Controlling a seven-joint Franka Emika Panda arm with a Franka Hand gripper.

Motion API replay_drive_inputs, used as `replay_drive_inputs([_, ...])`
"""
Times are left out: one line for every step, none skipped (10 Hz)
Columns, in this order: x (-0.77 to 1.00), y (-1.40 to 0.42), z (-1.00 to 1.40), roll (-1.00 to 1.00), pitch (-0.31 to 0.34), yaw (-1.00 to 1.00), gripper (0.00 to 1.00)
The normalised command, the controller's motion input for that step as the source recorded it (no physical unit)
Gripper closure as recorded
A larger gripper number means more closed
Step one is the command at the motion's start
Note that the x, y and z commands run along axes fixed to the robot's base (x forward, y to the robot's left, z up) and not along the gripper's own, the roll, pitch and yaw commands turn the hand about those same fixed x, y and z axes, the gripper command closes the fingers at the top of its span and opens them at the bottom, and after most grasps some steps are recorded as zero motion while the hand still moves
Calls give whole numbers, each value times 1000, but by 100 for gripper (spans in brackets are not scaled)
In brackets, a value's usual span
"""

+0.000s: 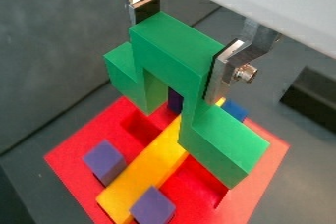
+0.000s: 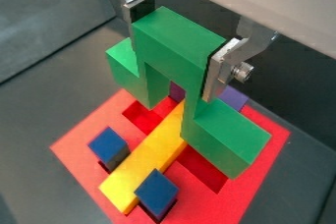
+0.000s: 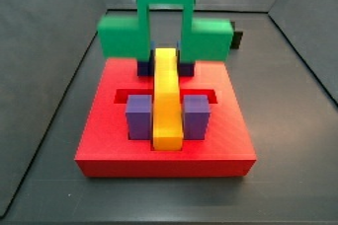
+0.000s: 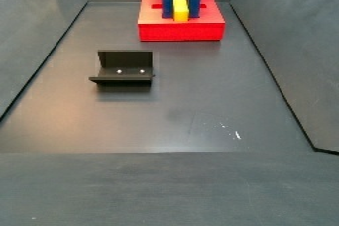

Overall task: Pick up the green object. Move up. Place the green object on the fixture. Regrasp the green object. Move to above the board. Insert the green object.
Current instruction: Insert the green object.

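Green object: bright green object (image 1: 184, 81), an open arch with a block jutting out from the foot of each leg, seen in both wrist views (image 2: 178, 81); in a side view (image 3: 165, 22) it hangs over the far part of the board, straddling the yellow bar.
Gripper: gripper (image 1: 184, 33) clenched on the raised arch of the green object; one silver finger (image 1: 231, 66) presses each side of the arch, likewise in a wrist view (image 2: 226, 63).
Fixture: black fixture (image 4: 123, 68) standing on the dark floor, well apart from the board, to its left and nearer the camera in a side view.
Board: red board (image 3: 106, 140) carrying purple blocks (image 3: 137, 113) either side of the long yellow bar (image 3: 166, 96); in a side view (image 4: 209, 28) it sits at the far end of the floor.
Floor: dark grey floor (image 4: 185, 111) with low walls.
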Motion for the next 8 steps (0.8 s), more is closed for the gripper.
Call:
replay_drive_inputs([71, 0, -897, 0, -143, 63, 100])
replay_drive_inputs([3, 0, -611, 0, -167, 123, 100])
replay_drive_inputs([0, 0, -306, 0, -144, 69, 100])
replay_drive_inputs([0, 0, 0, 0, -63, 109, 100])
replay_drive_inputs([0, -11, 0, 0, -11, 163, 100])
replay_drive_inputs([0, 0, 37, 0, 0, 103, 100])
replay_drive_inputs([0, 0, 0, 0, 0, 174, 100])
replay_drive_inputs([0, 0, 0, 41, -26, 100, 100])
